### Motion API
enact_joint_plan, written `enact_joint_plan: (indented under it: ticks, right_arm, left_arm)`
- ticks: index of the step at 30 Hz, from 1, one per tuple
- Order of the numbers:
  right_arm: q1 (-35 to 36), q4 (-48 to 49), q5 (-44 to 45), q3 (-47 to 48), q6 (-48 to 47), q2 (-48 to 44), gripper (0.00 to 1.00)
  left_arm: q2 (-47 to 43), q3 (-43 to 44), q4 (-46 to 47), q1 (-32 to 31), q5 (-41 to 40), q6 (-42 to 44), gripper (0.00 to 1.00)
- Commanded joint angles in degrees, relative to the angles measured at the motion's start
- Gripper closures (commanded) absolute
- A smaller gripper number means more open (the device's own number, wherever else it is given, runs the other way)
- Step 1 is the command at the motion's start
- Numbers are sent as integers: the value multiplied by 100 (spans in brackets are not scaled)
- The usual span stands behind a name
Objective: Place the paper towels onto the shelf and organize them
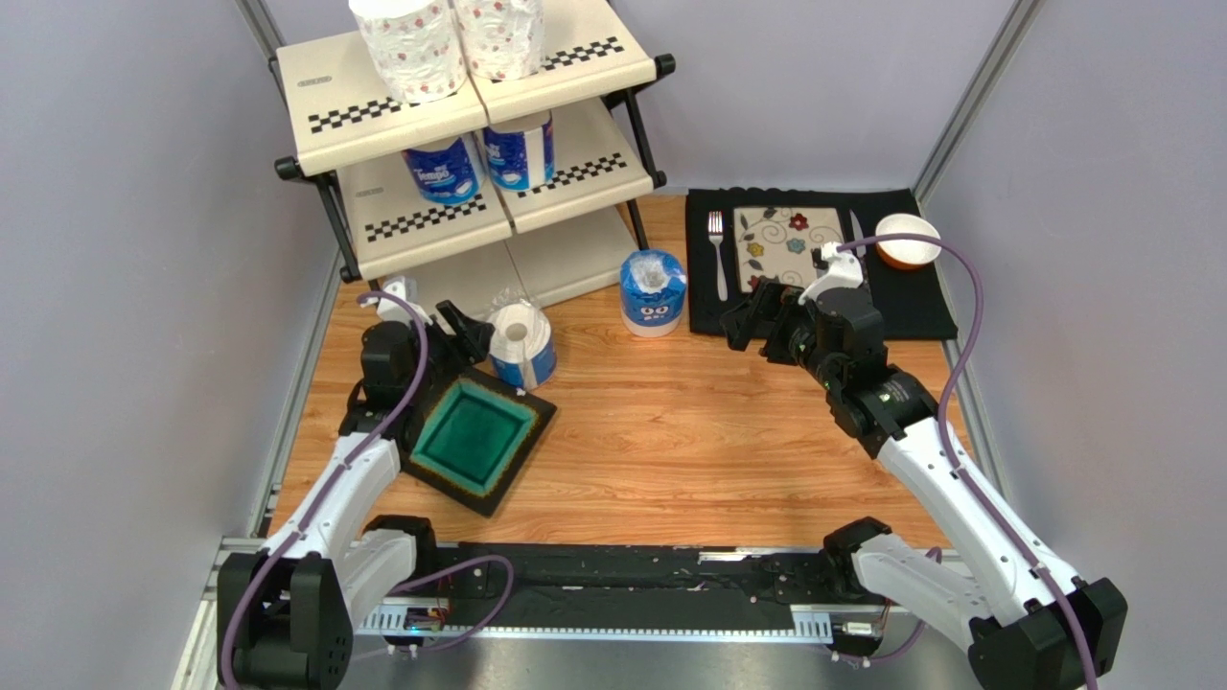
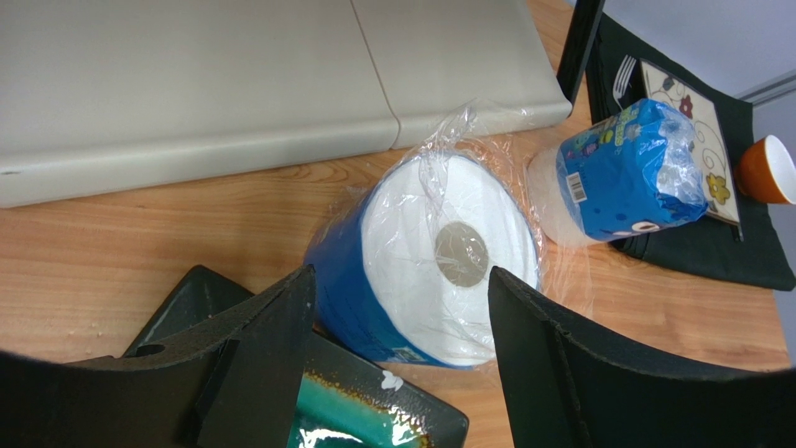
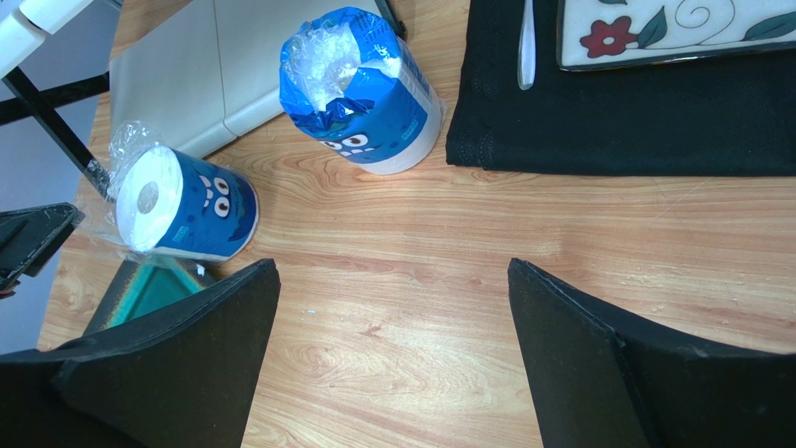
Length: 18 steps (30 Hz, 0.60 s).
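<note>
The shelf (image 1: 339,89) stands at the back left. Two patterned paper towels (image 1: 411,43) (image 1: 501,32) sit on its top tier and two blue-wrapped ones (image 1: 444,170) (image 1: 519,151) on the middle tier. Another blue-wrapped roll (image 1: 522,345) (image 2: 439,252) (image 3: 182,205) stands upright against a green plate, its white end facing up. My left gripper (image 1: 468,334) (image 2: 400,273) is open, fingertips on either side of the roll's near end without clamping it. One more roll (image 1: 653,292) (image 2: 621,168) (image 3: 364,93) stands upright beside the mat. My right gripper (image 1: 749,309) (image 3: 392,271) is open over bare wood.
A green square plate (image 1: 475,439) (image 2: 374,411) lies under my left gripper. At the back right a black placemat (image 1: 900,305) holds a flowered plate (image 1: 789,245), a fork (image 1: 717,252) and an orange bowl (image 1: 908,240). The shelf's bottom tier (image 2: 187,84) is just beyond the roll by the green plate.
</note>
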Motion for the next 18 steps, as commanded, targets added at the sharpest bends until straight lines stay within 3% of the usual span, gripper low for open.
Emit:
enact_joint_plan:
  ticks: [1,18]
  right_arm:
    - [-4,63,150,101,-213,-92,3]
    - [5,10,265,119,-432,-74,3]
  left_arm:
    - [170,276,441,-56,78,155,24]
    - [1014,505,424,-284,-159,770,24]
